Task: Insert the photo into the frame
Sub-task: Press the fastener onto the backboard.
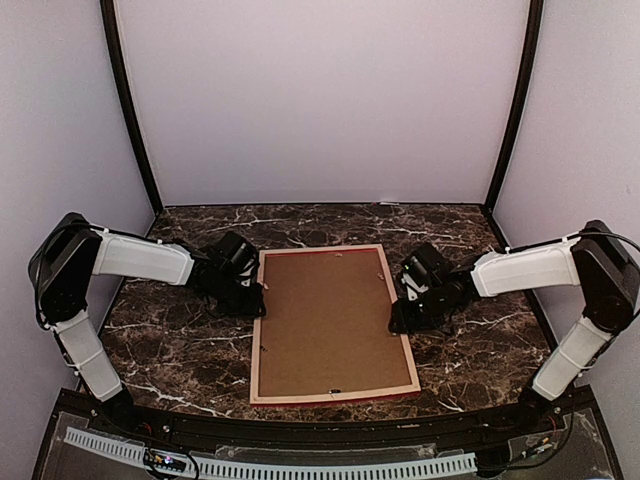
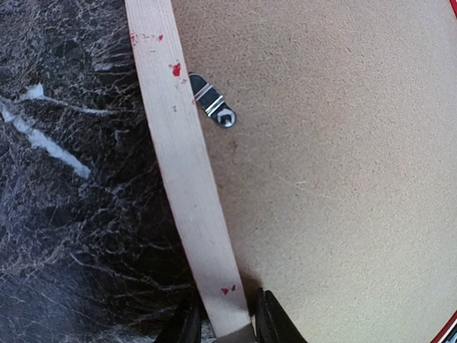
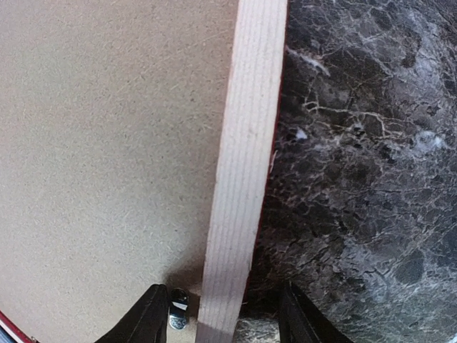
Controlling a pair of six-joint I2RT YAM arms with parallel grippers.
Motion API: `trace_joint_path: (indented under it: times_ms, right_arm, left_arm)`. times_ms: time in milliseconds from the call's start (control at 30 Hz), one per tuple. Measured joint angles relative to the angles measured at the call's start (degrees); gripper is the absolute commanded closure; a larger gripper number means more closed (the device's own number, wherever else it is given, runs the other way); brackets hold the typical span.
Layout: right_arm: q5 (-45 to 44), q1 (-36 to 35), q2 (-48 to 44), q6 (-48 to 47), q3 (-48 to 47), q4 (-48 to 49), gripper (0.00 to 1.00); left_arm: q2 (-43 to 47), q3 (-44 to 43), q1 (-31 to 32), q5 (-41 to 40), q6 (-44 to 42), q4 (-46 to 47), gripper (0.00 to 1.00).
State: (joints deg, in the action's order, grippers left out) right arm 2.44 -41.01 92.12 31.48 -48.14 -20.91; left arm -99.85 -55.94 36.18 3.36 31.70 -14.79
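On marble table [image 1: 470,350], face-down frame [image 2: 187,171], pale back and brown backing board [image 1: 330,320] up. At left rail, left gripper [image 2: 227,321] clamped across wood, fingertips cut off. At right rail, right gripper [image 3: 223,314] spread, straddling; clip [image 3: 177,309] half hidden.

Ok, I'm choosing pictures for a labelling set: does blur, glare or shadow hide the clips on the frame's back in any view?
Top external: even light, no glare, frame sharp, but its fittings show only as small marks. Left wrist: metal clip crisp, though the straight rail looks slightly bowed by the lens. Right wrist: wood grain sharp, the bottom clip half lost in shadow.
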Motion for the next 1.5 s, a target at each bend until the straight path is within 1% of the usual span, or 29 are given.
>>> trace_joint_path:
  times_ms: [200, 333, 600, 900, 1033, 1100, 1367, 1500]
  right_arm:
    - [-1.9, -0.9, 0.3, 0.0, -0.7, -1.0, 0.54]
    - [-2.6, -1.4, 0.5, -0.4, -0.9, -1.2, 0.58]
    - [-2.4, -1.7, 0.5, -3.7, -1.1, -1.2, 0.68]
    - [-0.9, -1.4, 0.5, -6.9, -1.3, -1.5, 0.76]
    - [-0.3, -1.1, 0.5, -8.3, -1.3, -1.6, 0.78]
    - [0.1, -1.0, 0.5, -9.0, -1.4, -1.8, 0.76]
    - [1.2, -0.4, 0.5, -11.1, -1.5, -2.1, 0.64]
    - [3.5, 0.6, 0.5, -12.7, -1.5, -2.0, 0.58]
  left_arm:
    - [0.0, 0.0, 0.0, 0.0, 0.0, 0.0, 0.71]
    - [0.0, 0.0, 0.0, 0.0, 0.0, 0.0, 0.71]
    - [0.0, 0.0, 0.0, 0.0, -0.4, 0.0, 0.71]
    - [-0.2, -0.2, 0.0, 0.0, -0.9, 0.0, 0.71]
    - [-0.2, -0.2, 0.0, 0.0, -1.0, -0.1, 0.71]
    - [-0.2, -0.2, 0.0, 0.0, -1.0, -0.1, 0.71]
    - [-0.2, -0.3, 0.0, 0.0, -1.0, -0.1, 0.71]
    - [-0.2, -0.3, 0.0, 0.0, -1.0, -0.1, 0.7]
